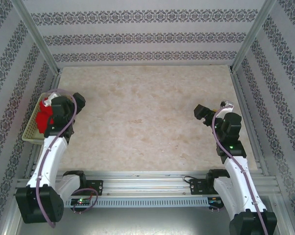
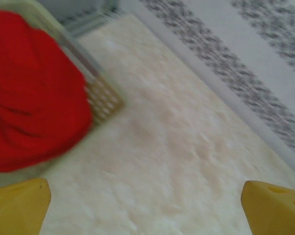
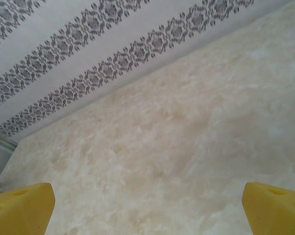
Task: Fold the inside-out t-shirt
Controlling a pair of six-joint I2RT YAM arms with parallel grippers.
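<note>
Red t-shirt (image 1: 41, 120): bunched in a soft heap inside the pale green basket (image 1: 30, 133). Not spread, no fold made yet. Basket sits at the far left edge of the table (image 1: 147, 117), close against the patterned left wall (image 1: 12, 73).

Left wrist view: the cloth bulges over the basket's mesh side and leaves much of the rim in view. No print seen on it. This view is somewhat blurred, so seams cannot be made out.

Left hand (image 2: 146, 209): poised beside the basket, jaws spread wide, nothing between them. Its yellow fingertips (image 2: 17, 205) sit at the bottom corners of the wrist view, with bare marbled table between them. The shirt lies up and to the left of the near fingertip; no contact with the cloth is visible.

Right hand (image 3: 147, 210): on the right side of the table, well apart from basket and shirt. Jaws wide, empty. It faces bare table running up to the striped floral back wall (image 3: 88, 54).

Top view: both arms are bent in over the table from their bases at the near rail.
</note>
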